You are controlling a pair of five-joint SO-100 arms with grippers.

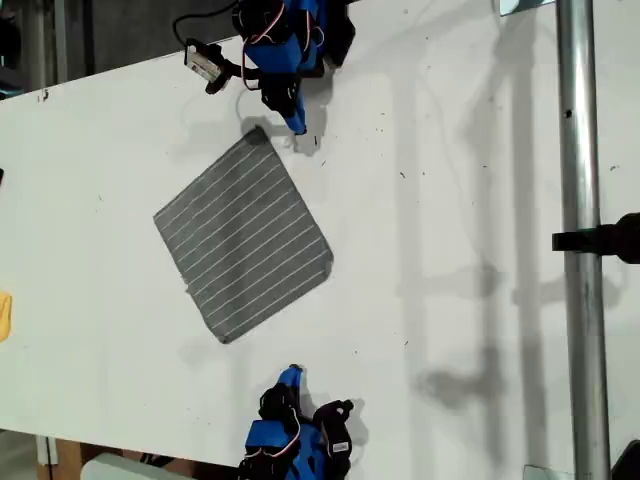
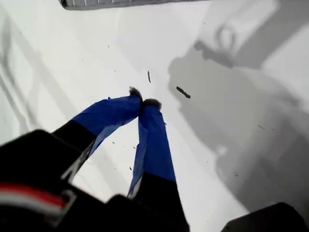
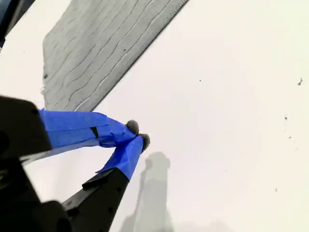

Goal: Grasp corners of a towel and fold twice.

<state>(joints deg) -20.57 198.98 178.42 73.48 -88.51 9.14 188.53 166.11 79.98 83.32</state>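
Dark grey square towel of soft cloth with thin white stripes lies flat and unfolded on the white bench, left of centre in the exterior view and turned like a diamond.

At the lower middle of the exterior view, my second claw, wrapped in blue tape, points up the frame toward the towel. Its jaws are closed with the tips together, and they hold nothing. It is near the towel's lowest corner but does not touch it. In the second wrist view this claw is over bare bench, with the striped towel just beyond its tips.

At the upper middle of the exterior view, my first claw points down the frame. It sits just beside the towel's top corner, on that corner's right in this view. The first wrist view shows this claw closed and empty, tips meeting above white bench.

A small yellow object sits at the exterior view's left edge. A metal pole runs down its right side.
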